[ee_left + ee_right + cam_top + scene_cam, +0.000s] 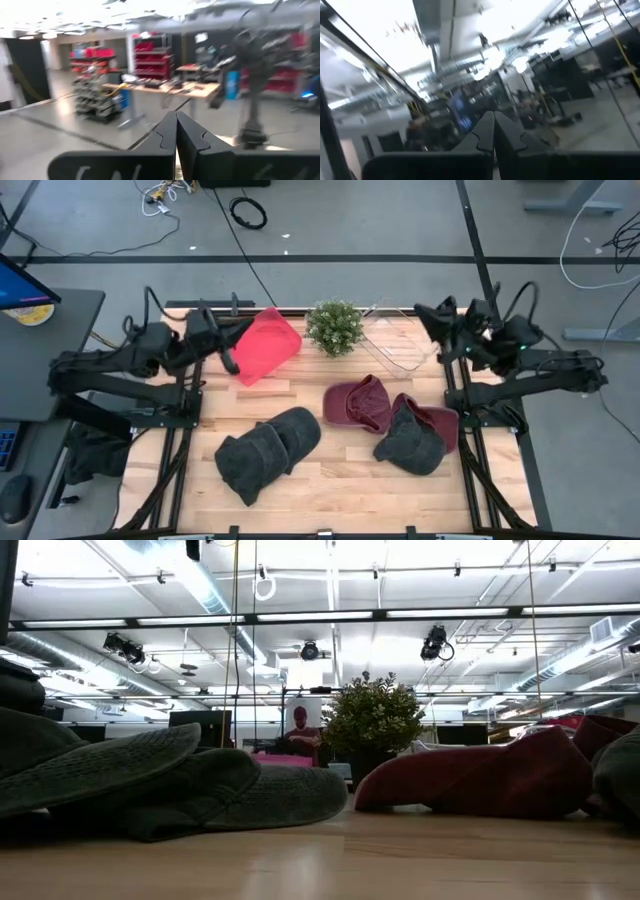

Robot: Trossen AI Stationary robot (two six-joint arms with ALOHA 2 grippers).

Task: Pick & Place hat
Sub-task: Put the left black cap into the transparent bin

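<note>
Several hats lie on the wooden table. In the high view two dark grey hats point(268, 452) overlap near the front, a maroon hat point(357, 402) lies right of the middle, and a grey hat point(408, 442) rests partly on another maroon one point(443, 423). The low view shows the grey hats point(150, 780) and a maroon hat point(500, 775) resting on their brims. My left gripper point(229, 356) is raised at the far left beside a red bin point(268, 345) and is shut point(176, 135). My right gripper point(428, 316) is raised at the far right by a clear bin point(393, 345) and is also shut point(493, 134).
A small potted plant point(335, 327) stands at the far edge between the red bin and the clear bin, and it also shows in the low view point(372, 720). Bare wood point(340, 485) lies along the near edge in front of the hats.
</note>
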